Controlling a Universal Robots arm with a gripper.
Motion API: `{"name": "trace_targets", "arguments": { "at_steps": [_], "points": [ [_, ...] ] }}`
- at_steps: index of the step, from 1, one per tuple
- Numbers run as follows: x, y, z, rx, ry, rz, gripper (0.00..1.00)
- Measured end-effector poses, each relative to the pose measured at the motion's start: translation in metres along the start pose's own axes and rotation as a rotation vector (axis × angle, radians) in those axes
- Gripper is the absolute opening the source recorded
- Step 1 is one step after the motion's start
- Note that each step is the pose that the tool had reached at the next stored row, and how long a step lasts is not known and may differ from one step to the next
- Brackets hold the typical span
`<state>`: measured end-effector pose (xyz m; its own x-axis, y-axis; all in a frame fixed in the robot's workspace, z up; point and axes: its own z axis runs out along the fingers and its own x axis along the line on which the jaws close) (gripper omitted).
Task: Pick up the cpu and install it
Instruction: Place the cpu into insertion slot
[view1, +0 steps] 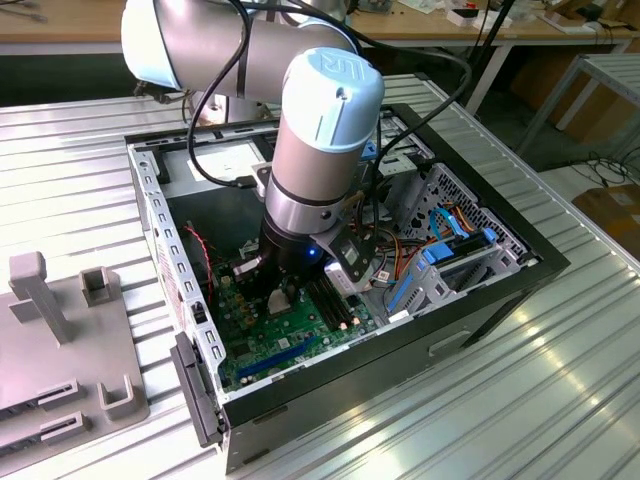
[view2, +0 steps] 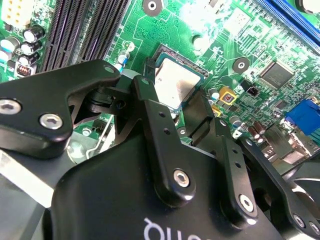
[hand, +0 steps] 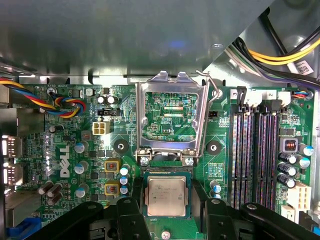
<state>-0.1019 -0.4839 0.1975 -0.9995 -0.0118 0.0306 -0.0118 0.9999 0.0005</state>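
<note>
Just above the socket (hand: 166, 174) on the green board (hand: 225, 130) is where my fingertips hold the cpu (hand: 166, 196) right now, silver face up and looking square to the frame. The second wrist view shows the cpu (view2: 176, 84) held flat too.

My fingers (hand: 129, 216) are closed on it, one each side. In the first wrist view each finger is right against the side of the chip, so I'd say I'm pinching it, not straddling. The load plate (hand: 170, 81) stands open just beside the socket with its wire lever (hand: 212, 86) alongside, so nothing clamps the chip down.

What worries me: with a finger against each side, any sideways twitch could drag the cpu and bend what's underneath it. If it's a hair off its keying, pressure from above would do the same. The open plate is close enough to snag too.

Exterior view, clock centred on my fingers:
- memory slots (view1: 332, 305) about 4 o'clock
- blue drive brackets (view1: 440, 265) at 3 o'clock
- red wires (view1: 200, 250) at 10 o'clock
- grey fixture (view1: 60, 330) on the surface (view1: 560, 400) out at 9
</note>
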Motion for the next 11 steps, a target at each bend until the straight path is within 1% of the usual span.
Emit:
{"name": "trace_targets", "arguments": {
  "at_steps": [7,11],
  "points": [
    [-0.0002,0.0,0.0033,-0.0025,0.0,0.0,0.47],
    [-0.0003,0.0001,0.0033,-0.0025,0.0,0.001,0.47]
  ]
}}
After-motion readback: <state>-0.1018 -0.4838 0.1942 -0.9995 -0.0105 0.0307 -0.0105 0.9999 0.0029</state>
